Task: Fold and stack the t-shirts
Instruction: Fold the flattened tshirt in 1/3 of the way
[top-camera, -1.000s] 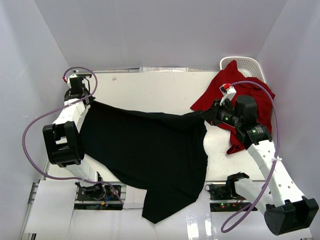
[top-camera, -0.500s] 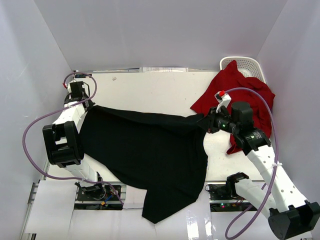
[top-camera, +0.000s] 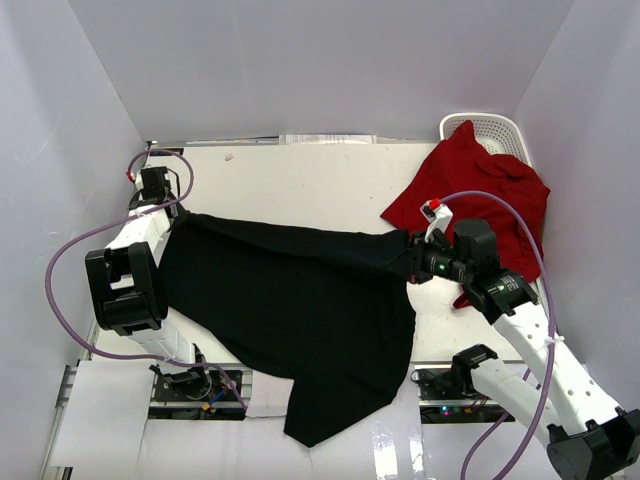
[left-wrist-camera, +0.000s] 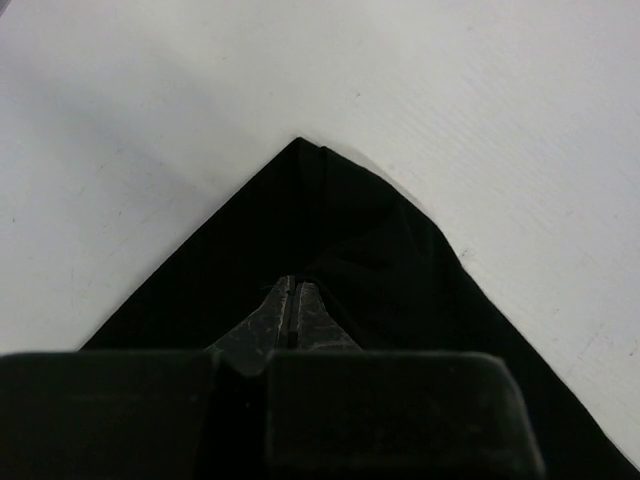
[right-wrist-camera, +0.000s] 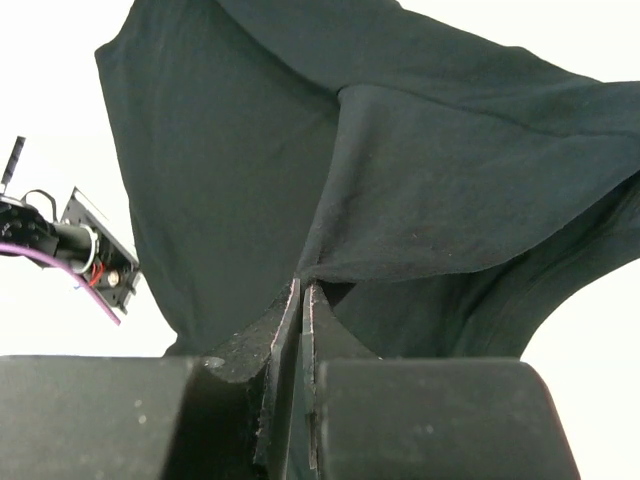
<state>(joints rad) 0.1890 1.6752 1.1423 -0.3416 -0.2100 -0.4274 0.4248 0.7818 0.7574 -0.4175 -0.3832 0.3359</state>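
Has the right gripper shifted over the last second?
Yes. The right gripper, shut on the black t-shirt, has drawn toward the near edge, away from the basket.

A robotics lab cell: bare white walls (top-camera: 330, 70) enclosing a white table (top-camera: 300, 180) and cabled arms (top-camera: 140, 232).

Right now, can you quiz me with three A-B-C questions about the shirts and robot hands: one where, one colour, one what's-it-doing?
1. Where is the red t-shirt? A. far right, by the white basket. B. under the left arm. C. on the floor.
2. What colour t-shirt stretches between the left gripper and right gripper? A. red. B. black. C. white.
3. The right gripper is: A. wide open. B. shut on the black t-shirt. C. shut on nothing.
Answers: 1 A, it lies against the basket; 2 B, each pinches a black corner; 3 B, black cloth is clamped in it.
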